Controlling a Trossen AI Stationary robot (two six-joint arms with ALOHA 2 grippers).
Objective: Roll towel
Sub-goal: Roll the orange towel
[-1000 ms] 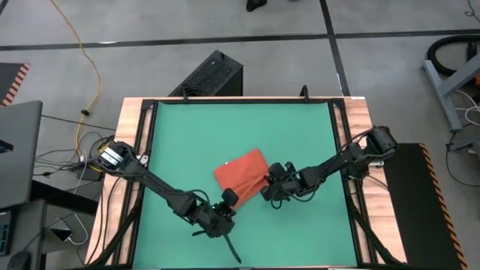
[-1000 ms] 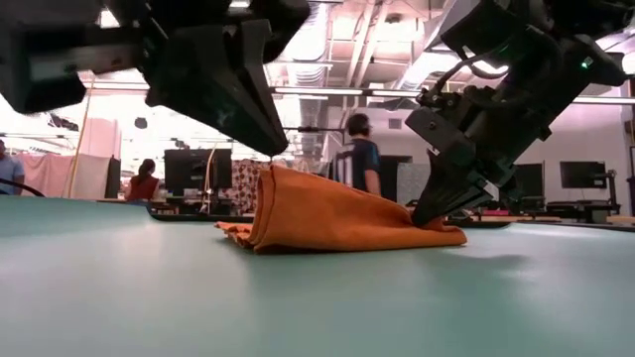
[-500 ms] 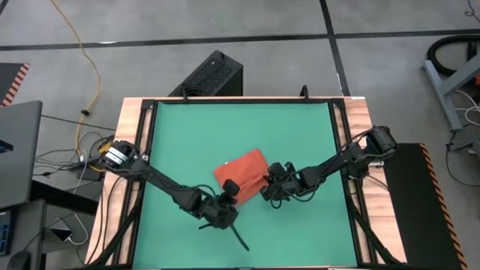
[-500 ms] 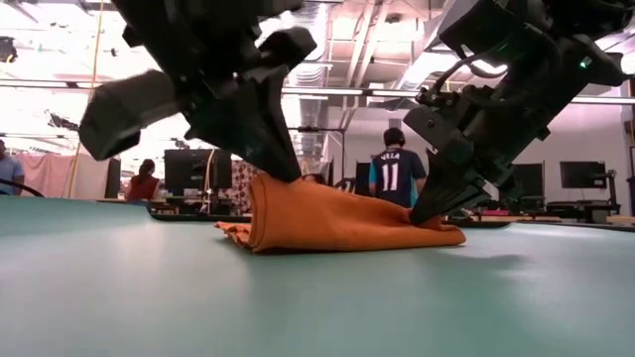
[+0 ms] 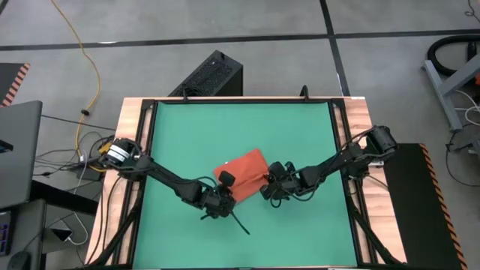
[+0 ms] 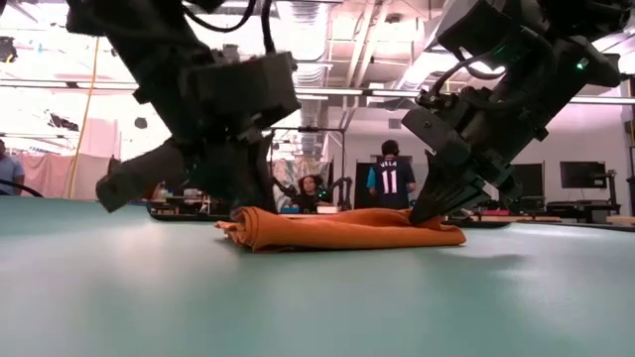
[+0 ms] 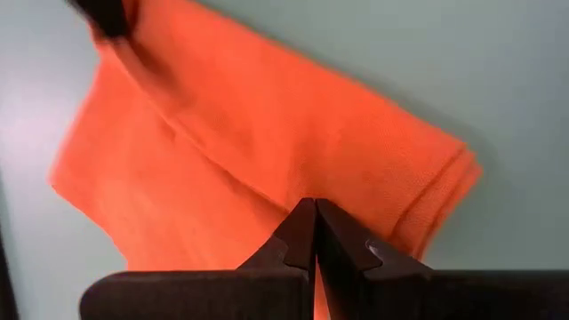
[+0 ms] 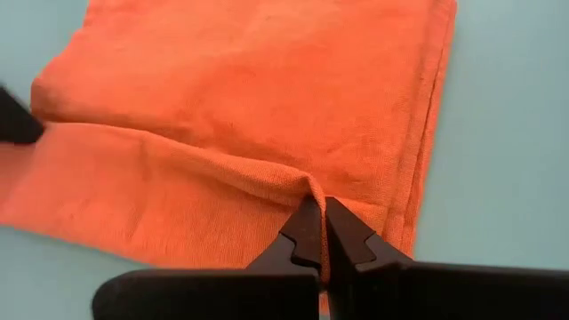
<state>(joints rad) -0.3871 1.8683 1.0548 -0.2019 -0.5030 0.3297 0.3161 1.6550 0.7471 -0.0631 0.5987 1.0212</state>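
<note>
High view: on the green table (image 5: 300, 135) the towel (image 5: 244, 171) lies folded flat near the middle, a little toward the near edge. My left gripper (image 5: 225, 196) sits at its near left corner, fingers pinched together on a fold of the cloth. My right gripper (image 5: 268, 185) is at the towel's right edge, fingers likewise closed tight on a small ridge of fabric.

A robotics lab or open workshop is being shown: a green-topped desk (image 5: 247, 127) is standing on a bare concrete floor (image 5: 225, 45), cables (image 5: 82, 67) are trailing, and monitors (image 6: 193, 169) and people (image 6: 392, 178) are being seen under exposed ceiling ducts (image 6: 337, 40).
</note>
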